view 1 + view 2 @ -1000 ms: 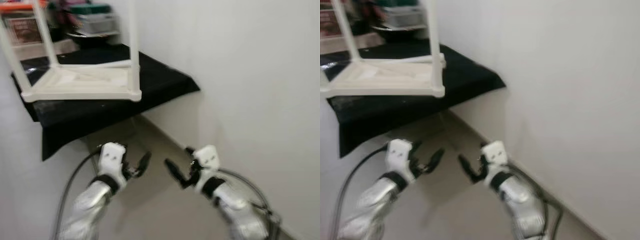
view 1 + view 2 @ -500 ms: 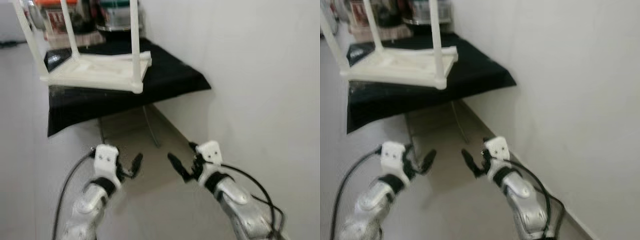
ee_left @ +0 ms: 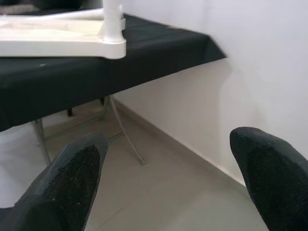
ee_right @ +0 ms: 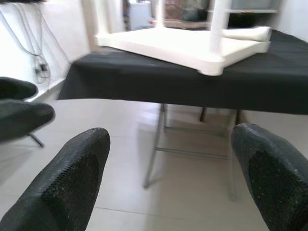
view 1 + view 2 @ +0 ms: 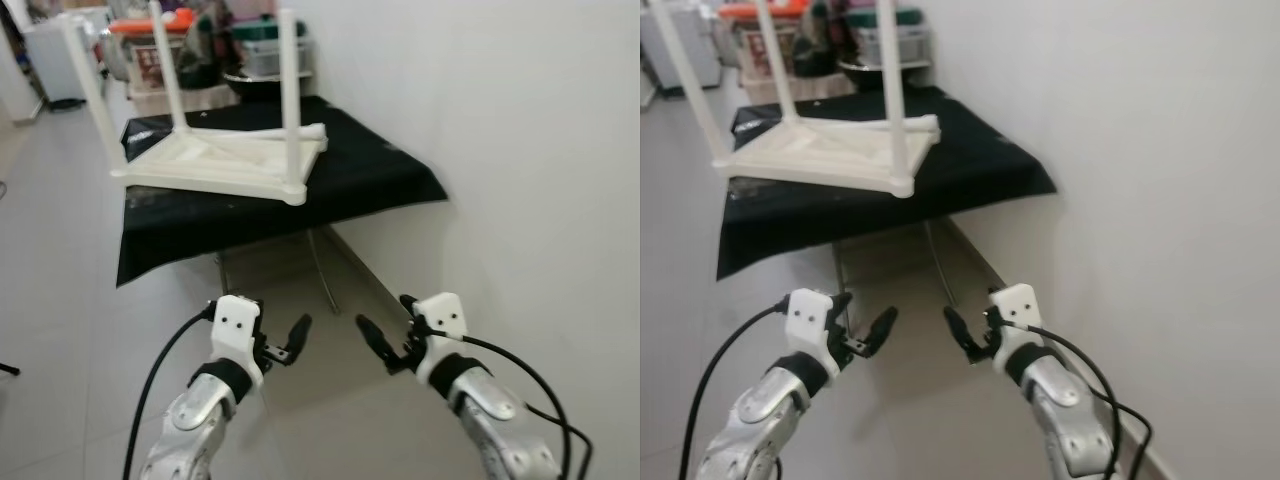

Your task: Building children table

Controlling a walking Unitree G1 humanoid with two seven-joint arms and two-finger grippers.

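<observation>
A white children's table lies upside down on a folding table draped in black cloth. Three of its legs stand upright, and one loose white leg lies across its far corner. My left gripper and right gripper hang over the floor, well short of the black table and a little higher than its top. Both are open with nothing between the fingers. In the left wrist view the open left gripper faces the near corner leg. In the right wrist view the right gripper is open too.
A white wall runs close along my right side. Metal folding legs stand under the black cloth. Storage boxes and a dark bowl crowd the space behind the table. Pale tiled floor stretches to the left.
The whole picture has shifted and sharpened, so the camera has moved; the black table now sits farther off. Both grippers stay in front, open as before.
</observation>
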